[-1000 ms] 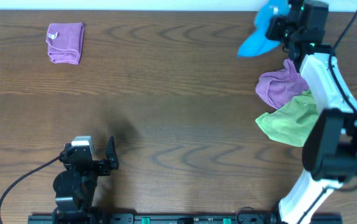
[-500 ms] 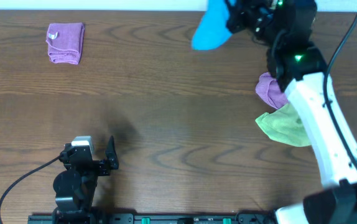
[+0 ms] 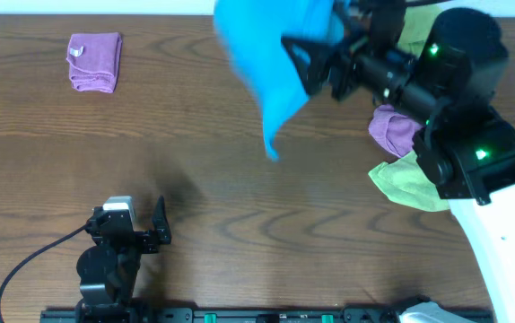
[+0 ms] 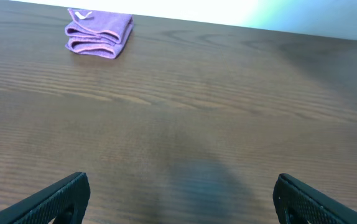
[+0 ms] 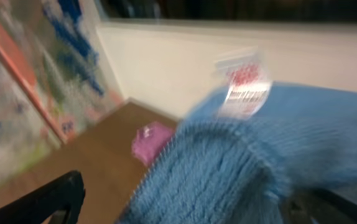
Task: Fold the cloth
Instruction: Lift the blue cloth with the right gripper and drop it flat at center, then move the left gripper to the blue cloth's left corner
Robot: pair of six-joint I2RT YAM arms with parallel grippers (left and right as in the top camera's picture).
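The sky-blue cloth (image 3: 266,54) hangs in the air over the back middle of the table, spread out with one corner trailing down. My right gripper (image 3: 307,65) is right beside it, raised and pointing left. In the right wrist view the cloth (image 5: 259,162) fills the space between the jaws, its white tag (image 5: 244,90) showing on top. The right gripper (image 5: 194,202) has its jaws wide apart, so the cloth lies across them rather than being pinched. My left gripper (image 3: 154,229) rests open near the front left, and it (image 4: 181,199) has nothing between its fingers.
A folded purple cloth (image 3: 94,61) lies at the back left and also shows in the left wrist view as the purple cloth (image 4: 101,32). A crumpled purple cloth (image 3: 392,130) and a lime-green cloth (image 3: 410,184) lie at the right, partly under my right arm.
My right arm swung leftward from the back right corner, carrying the blue cloth. The cloth has spread out in the air and the right jaws have opened. The left arm stayed still.
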